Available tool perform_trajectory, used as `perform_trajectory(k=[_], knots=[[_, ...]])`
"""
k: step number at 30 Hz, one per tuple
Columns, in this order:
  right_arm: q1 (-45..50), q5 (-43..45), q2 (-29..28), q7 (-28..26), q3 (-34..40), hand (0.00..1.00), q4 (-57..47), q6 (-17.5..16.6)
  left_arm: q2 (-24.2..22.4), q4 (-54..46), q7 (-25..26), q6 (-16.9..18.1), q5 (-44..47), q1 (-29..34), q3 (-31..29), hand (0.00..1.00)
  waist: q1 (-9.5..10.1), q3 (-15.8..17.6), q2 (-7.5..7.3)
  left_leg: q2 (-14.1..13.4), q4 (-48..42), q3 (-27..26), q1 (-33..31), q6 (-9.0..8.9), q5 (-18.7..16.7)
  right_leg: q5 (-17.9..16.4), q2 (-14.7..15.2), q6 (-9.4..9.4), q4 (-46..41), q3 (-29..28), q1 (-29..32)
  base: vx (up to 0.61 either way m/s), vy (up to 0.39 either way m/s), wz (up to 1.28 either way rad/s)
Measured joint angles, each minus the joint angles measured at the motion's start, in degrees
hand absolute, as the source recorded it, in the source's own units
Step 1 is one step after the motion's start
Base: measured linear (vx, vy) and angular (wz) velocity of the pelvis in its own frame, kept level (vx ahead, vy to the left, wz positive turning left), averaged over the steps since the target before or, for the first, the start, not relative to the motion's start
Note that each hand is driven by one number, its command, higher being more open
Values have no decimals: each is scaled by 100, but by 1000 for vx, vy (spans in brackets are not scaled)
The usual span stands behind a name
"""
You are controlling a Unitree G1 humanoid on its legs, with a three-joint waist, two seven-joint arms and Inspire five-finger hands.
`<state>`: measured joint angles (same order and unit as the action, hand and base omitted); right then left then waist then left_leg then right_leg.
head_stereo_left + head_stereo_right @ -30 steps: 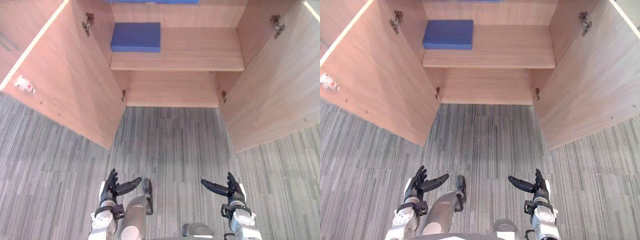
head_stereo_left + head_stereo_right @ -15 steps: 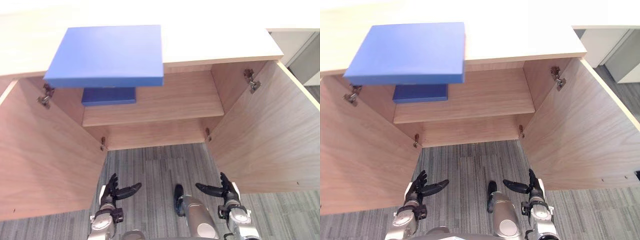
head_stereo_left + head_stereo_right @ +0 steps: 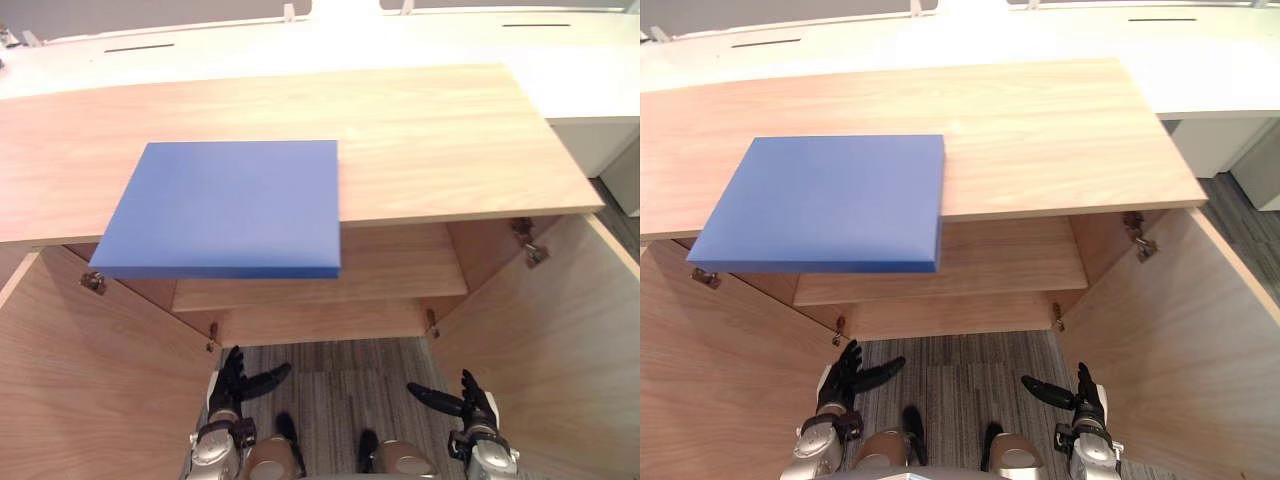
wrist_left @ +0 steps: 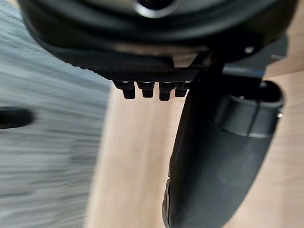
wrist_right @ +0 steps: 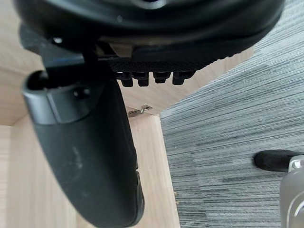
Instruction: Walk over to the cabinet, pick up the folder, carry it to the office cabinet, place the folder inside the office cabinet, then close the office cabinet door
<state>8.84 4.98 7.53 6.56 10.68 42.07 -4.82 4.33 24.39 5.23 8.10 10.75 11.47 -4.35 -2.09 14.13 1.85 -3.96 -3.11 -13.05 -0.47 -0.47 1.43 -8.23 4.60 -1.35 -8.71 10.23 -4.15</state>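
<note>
Left hand (image 3: 230, 392), right hand (image 3: 470, 405) low, outstretched

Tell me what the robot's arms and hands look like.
The left arm and right arm are rounded silver-grey metal at the wrist. The left hand and right hand are black, with slim fingers and a thicker thumb. In the wrist views each thumb is a rounded dark shell beside a row of blocky fingertips.

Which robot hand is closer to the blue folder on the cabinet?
Left. The left robot hand hangs low, almost under the overhanging edge of the blue folder; the right robot hand is as low but well off to its right.
</note>
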Motion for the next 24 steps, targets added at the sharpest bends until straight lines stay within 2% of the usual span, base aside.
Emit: perform_trajectory(k=[4,8,11,15,20,24], knots=[[35,1,-97,-12,-5,100,-6,-3,122,-1090,220,46,-401,363,-211,100,15,-10,9,91,250,162,240,4,25,-30,39,-47,81,115,-235,80,0,20],[81,-16,-95,-10,-1,100,-41,-172,126,-2335,457,207,-1185,880,-307,100,126,-17,13,124,393,317,360,7,80,-30,39,-48,101,257,-383,7,-18,17],[82,-76,-97,-10,-7,100,-42,-185,124,-2867,619,279,-1451,1114,-309,100,142,-24,18,158,507,441,454,31,155,-30,45,-48,102,292,-479,-25,-3,24],[143,-122,-86,-3,-10,100,-19,-204,48,-3656,884,391,-1737,1387,-413,100,283,-209,78,220,525,545,450,31,187,-41,65,-58,192,290,-562,-60,6,14],[168,-239,-50,0,-12,100,-19,-209,-56,-4684,1147,541,-2020,1620,-719,100,274,-281,147,289,658,746,466,32,323,-62,106,-95,283,419,-659,-93,-5,23],[267,-260,40,5,-170,100,0,-211,38,-5352,1348,683,-2702,1666,-772,100,274,-380,185,290,777,800,522,3,422,-45,96,-122,284,467,-675,-86,0,8]])
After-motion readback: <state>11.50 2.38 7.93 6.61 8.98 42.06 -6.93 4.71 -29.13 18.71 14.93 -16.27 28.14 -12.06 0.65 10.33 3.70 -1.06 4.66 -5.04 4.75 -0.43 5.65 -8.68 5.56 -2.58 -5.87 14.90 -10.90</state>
